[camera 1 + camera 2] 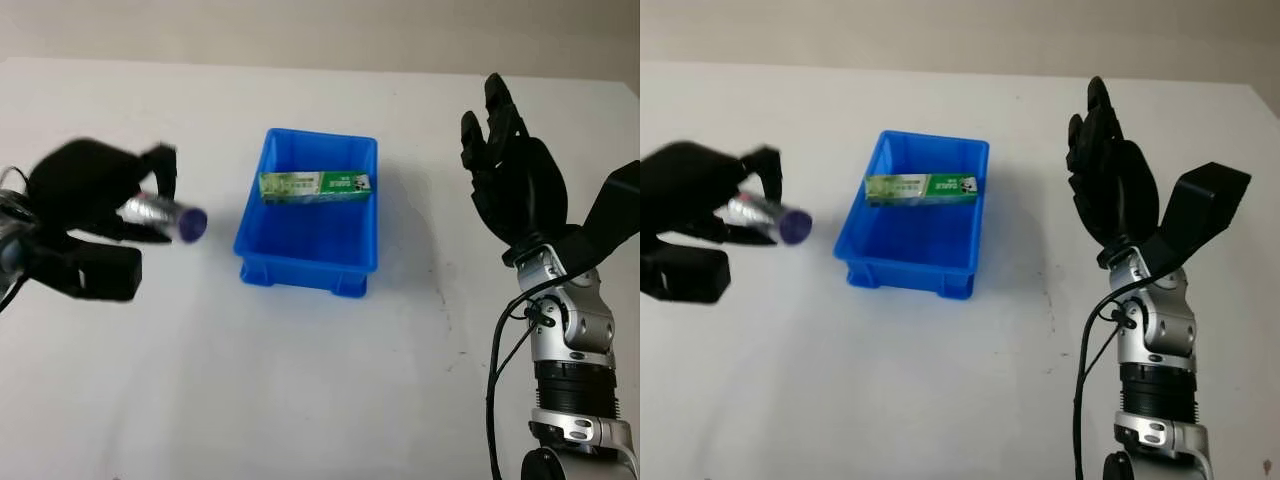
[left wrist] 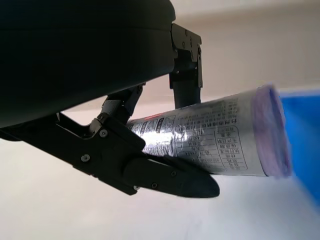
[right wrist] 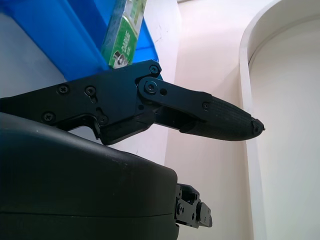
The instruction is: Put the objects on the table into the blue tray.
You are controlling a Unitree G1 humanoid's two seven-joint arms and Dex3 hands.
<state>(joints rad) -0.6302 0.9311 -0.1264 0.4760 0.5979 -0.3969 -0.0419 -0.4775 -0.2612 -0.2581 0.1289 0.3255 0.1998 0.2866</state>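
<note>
- Left wrist view, closest of all, has the left robot hand (image 2: 150, 150) clamped round one silver tube (image 2: 210, 137): printed text runs along its foil body, a purple cap closes its free end, and a black finger (image 2: 170, 175) presses along its side. A strip of blue shows just beyond the cap.
- Right wrist view gives the right robot hand (image 3: 165, 115) holding nothing, open, one long black finger (image 3: 220, 117) reaching out past the black shell; behind it rise a corner of the blue tray (image 3: 60, 40) and an end of the green box (image 3: 122, 35) inside it.
- Head views place both hands in the scene. The left robot hand (image 1: 90, 215) sits at the left side, raised above the white tabletop (image 1: 300, 380), and the silver tube (image 1: 160, 213) points its purple cap toward the tray without touching it.
- The right robot hand (image 1: 510, 170) stands upright at the right side, palm turned toward the tray, well apart from it, with its silver forearm and cables below.
- Between the two hands, the blue tray (image 1: 305, 268) rests on the tabletop; the green box (image 1: 315, 185) lies across its far half, long side running left to right.
- Count: one tray, one green box in it, one tube in hand, two robot hands.
</note>
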